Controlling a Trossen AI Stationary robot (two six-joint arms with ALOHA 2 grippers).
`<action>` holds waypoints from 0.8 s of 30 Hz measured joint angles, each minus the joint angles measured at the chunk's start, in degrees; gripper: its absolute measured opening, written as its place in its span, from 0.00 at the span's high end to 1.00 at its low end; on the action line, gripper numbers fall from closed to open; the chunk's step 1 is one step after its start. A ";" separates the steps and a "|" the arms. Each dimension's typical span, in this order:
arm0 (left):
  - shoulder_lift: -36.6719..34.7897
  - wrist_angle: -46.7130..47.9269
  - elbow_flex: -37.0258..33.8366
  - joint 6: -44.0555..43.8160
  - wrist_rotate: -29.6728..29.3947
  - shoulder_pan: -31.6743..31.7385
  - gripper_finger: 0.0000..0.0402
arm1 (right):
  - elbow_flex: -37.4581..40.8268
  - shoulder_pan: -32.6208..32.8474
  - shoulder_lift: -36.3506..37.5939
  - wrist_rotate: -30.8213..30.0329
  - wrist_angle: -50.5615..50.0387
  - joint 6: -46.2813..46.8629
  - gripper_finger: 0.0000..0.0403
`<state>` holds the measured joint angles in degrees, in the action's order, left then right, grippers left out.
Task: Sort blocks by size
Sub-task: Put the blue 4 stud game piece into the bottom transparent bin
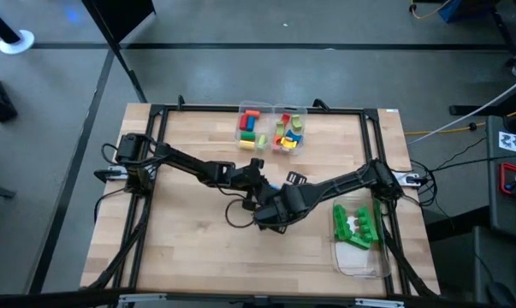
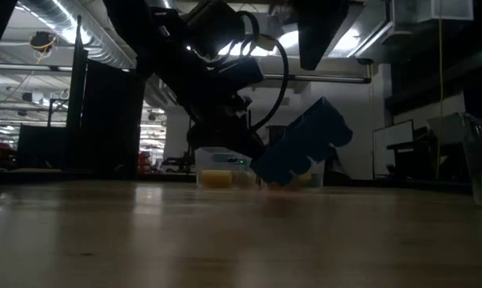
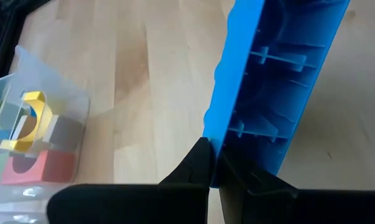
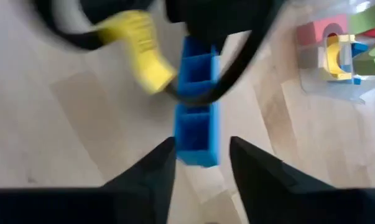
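Handover of a long blue brick above the middle of the worktop point(image 1: 189, 248)

The two arms meet at the centre; the left end effector point(image 3: 213, 163) is closed tight on one edge of the blue brick point(image 3: 271, 81), while the right end effector point(image 4: 203, 155) stands with its fingers apart above the brick's end, not gripping it. I judge that the step is passing this brick to the right arm; next, the right fingers must close before the left lets go. The low view alone shows the brick tilted and clear of the surface. The high view shows the far containers point(image 1: 270, 128) with small blocks point(image 1: 251, 127) and the green bricks point(image 1: 357, 226) in the right-hand container point(image 1: 360, 261).
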<state>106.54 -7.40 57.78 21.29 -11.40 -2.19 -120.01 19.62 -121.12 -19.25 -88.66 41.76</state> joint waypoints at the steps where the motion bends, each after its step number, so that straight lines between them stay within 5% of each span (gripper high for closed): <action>1: 0.00 0.00 0.00 0.14 0.00 -0.18 0.99 | 0.00 -0.42 0.00 0.13 -0.20 0.01 0.61; 9: 0.00 -0.04 0.00 -0.17 0.02 -1.25 0.99 | 1.98 -2.60 0.02 3.47 -1.32 -0.02 0.44; 24: 0.00 -0.42 0.00 -0.56 -0.15 -1.60 0.99 | 8.63 -2.39 0.04 5.57 -0.87 -0.06 0.43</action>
<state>106.54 -7.81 57.78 20.73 -11.55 -3.79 -111.37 17.23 -121.08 -13.67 -89.54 41.69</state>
